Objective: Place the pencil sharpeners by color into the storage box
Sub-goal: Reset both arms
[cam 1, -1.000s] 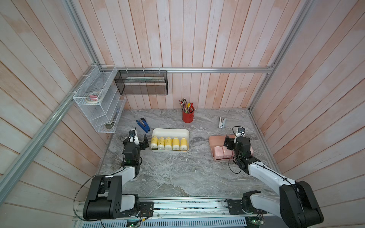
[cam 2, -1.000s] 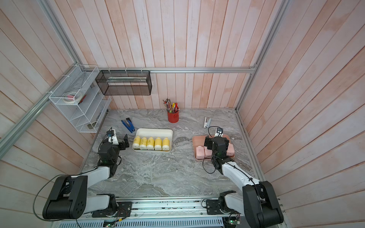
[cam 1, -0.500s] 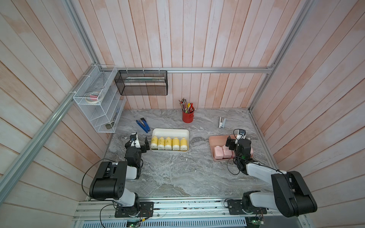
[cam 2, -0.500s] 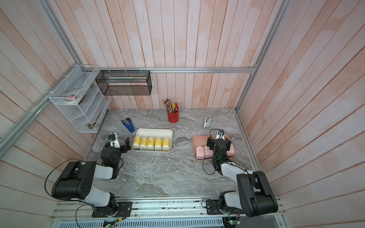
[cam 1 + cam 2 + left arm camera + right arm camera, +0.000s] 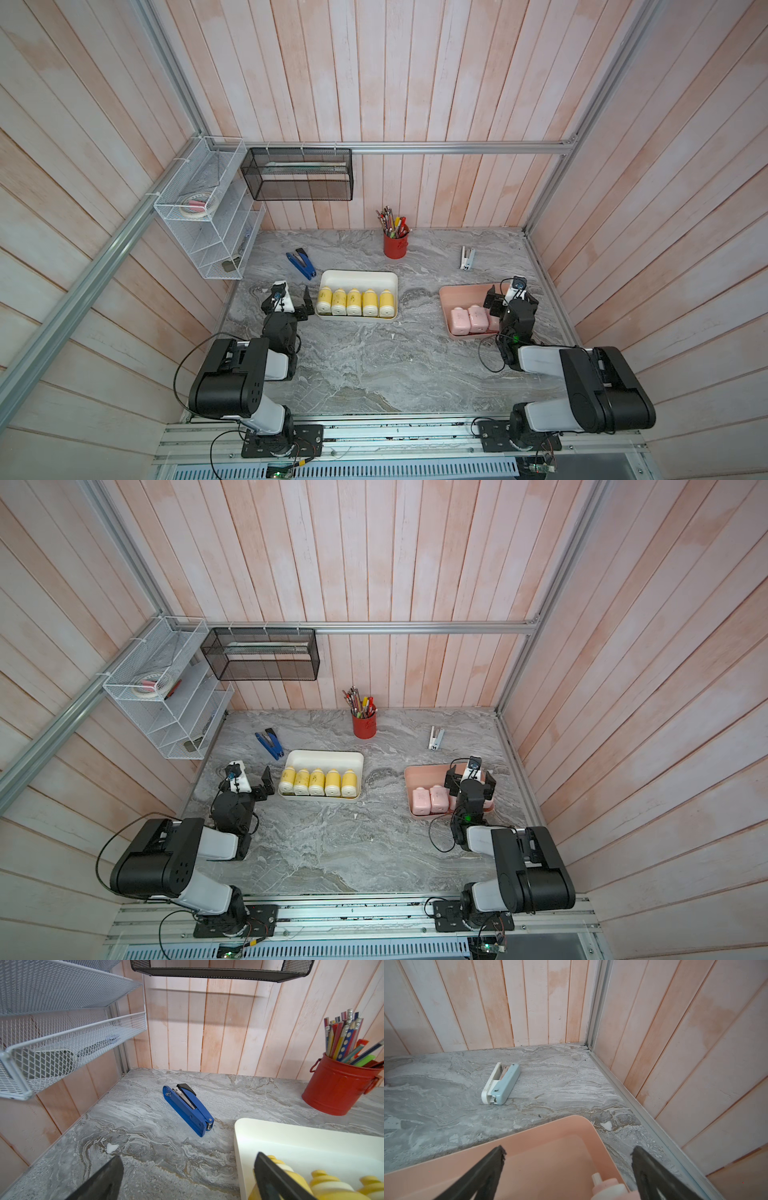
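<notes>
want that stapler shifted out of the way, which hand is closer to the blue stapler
Left. The left hand sits just short of the blue stapler, beside the cream tray; the right hand is over the pink tray, well off to the other side.

Grey marble-veined tabletop [image 5: 374, 365], tan streaks toward 6 o'clock.
11 o'clock, near centre: cream rectangular plastic tray [image 5: 357, 277]; five yellow bottle-shaped sharpeners [image 5: 353, 302], cream ends.
3 o'clock: pale pink plastic tray [image 5: 459, 293]; pale pink boxy sharpeners [image 5: 467, 319].
12 o'clock: red metal pencil cup [image 5: 395, 248]; pencils [image 5: 342, 1039] red, yellow, blue, one blue with white dots.
10 o'clock: blue stapler with black tip [image 5: 301, 264].
2 o'clock: white and pale blue stapler [image 5: 501, 1084].
White wire-mesh rack [image 5: 208, 220], black mesh basket [image 5: 297, 174], whitewashed pink plank walls [image 5: 415, 83].
</notes>
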Motion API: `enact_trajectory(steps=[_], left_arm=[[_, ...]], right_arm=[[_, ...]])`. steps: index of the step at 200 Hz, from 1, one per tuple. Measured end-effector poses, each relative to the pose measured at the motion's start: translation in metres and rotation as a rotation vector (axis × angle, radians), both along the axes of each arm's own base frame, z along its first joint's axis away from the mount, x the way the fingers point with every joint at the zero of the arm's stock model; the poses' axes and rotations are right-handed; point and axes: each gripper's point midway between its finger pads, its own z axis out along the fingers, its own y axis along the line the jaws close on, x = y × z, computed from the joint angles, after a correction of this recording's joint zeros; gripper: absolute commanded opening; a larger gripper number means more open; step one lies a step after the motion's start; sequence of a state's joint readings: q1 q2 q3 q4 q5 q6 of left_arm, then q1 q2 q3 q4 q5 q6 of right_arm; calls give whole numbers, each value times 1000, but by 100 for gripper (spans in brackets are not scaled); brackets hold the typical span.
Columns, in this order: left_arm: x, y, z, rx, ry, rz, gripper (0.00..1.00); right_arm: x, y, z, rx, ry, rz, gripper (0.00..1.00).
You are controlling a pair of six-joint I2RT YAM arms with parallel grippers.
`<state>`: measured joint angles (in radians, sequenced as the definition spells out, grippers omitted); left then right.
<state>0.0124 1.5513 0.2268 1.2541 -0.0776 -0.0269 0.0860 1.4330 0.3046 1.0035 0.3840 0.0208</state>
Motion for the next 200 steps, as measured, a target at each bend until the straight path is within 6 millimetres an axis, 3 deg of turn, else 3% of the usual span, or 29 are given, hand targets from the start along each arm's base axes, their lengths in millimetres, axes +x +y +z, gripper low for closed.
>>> enact_trajectory(steps=[51,77,167,200], left_arm=[[-2,-4,0,-1,-4,-26,100],[-1,-8,1,2,-10,-49,100],[5,-17,-2,9,18,-101,100],[9,-17,-2,8,27,-103,100]], right_arm=[[3,-3,2,9,-48,20,98],[3,1,-6,16,-41,54,98],[5,13,0,45,-81,204,98],[-1,19,-8,54,-76,247,98]])
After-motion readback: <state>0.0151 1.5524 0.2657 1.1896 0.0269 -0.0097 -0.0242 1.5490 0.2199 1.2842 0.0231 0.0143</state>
